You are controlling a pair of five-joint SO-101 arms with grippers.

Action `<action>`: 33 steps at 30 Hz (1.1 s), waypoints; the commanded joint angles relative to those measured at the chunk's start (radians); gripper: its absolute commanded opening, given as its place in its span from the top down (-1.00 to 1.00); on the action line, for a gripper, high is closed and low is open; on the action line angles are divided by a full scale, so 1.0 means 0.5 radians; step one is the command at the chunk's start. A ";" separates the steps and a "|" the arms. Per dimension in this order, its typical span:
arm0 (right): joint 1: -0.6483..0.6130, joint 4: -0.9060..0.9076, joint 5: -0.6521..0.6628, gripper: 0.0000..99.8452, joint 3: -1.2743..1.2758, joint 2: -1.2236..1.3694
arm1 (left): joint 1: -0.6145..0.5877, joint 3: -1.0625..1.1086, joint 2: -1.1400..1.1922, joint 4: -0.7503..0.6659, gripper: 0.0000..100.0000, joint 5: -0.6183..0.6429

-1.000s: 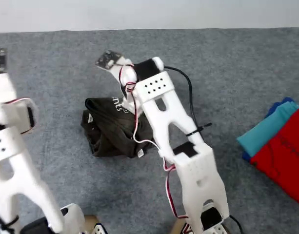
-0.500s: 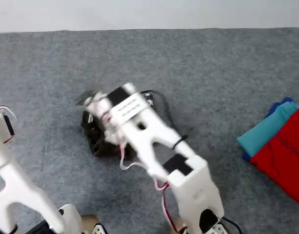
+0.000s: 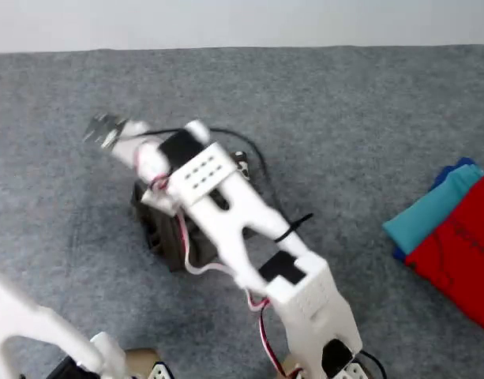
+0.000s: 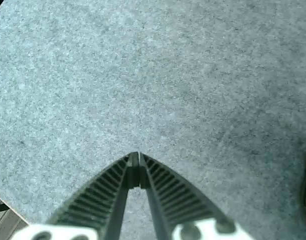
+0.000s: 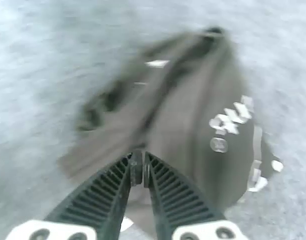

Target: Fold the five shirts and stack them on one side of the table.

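High view, we log: right claw point(image 3: 106, 130), shut on nothing, is over the dark shirt point(image 3: 153, 225); folding unfinished.

Bright, even, diffuse light; faint shadow beside the right arm point(image 3: 226, 197)

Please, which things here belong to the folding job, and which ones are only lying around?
Job: dark shirt crumpled mid-table; red shirt, teal shirt and blue shirt piled at the table's side.
Just there: grey table covering.
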 commanded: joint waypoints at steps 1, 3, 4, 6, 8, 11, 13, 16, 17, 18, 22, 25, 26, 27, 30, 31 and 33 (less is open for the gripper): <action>0.133 -0.146 0.006 0.97 -0.104 0.103 | -0.018 -0.017 -0.061 -0.009 0.98 -0.018; 0.133 -0.195 0.052 0.97 -0.114 0.244 | -0.015 -0.017 -0.061 0.025 0.98 -0.018; 0.121 -0.219 0.061 0.97 -0.117 0.305 | -0.015 -0.017 -0.061 0.043 0.98 -0.018; 0.057 -0.290 0.058 0.97 -0.117 0.413 | -0.018 -0.017 -0.061 0.061 0.98 -0.018; -0.023 -0.385 0.058 0.98 -0.117 0.496 | -0.018 -0.017 -0.061 0.061 0.98 -0.018; -0.152 -0.545 0.061 0.98 -0.117 0.582 | -0.018 -0.017 -0.061 0.061 0.98 -0.018; -0.195 -0.612 0.061 0.98 -0.153 0.597 | -0.018 -0.017 -0.061 0.061 0.98 -0.018; -0.198 -0.560 0.058 0.98 -0.368 0.594 | -0.018 -0.017 -0.061 0.064 0.98 -0.018; -0.192 -0.486 0.058 0.98 -0.485 0.594 | -0.018 -0.017 -0.061 0.064 0.98 -0.018; -0.173 -0.385 0.064 0.98 -0.620 0.600 | -0.018 -0.017 -0.061 0.064 0.98 -0.018; -0.063 -0.023 0.071 0.97 -1.034 0.615 | -0.018 -0.017 -0.061 0.064 0.98 -0.018; 0.023 0.222 0.071 0.97 -1.224 0.606 | -0.018 -0.017 -0.061 0.064 0.98 -0.018; 0.048 0.308 0.071 0.96 -1.270 0.603 | -0.018 -0.017 -0.061 0.061 0.98 -0.018; 0.066 0.385 0.064 0.93 -1.298 0.600 | -0.015 -0.017 -0.061 0.058 0.98 -0.018; 0.173 0.394 -0.028 0.81 -1.234 0.551 | -0.012 -0.017 -0.061 0.052 0.98 -0.018; 0.198 0.388 -0.055 0.79 -1.185 0.511 | -0.009 -0.017 -0.061 0.052 0.98 -0.018; 0.192 0.385 -0.037 0.79 -1.037 0.443 | -0.009 -0.017 -0.061 0.052 0.98 -0.018</action>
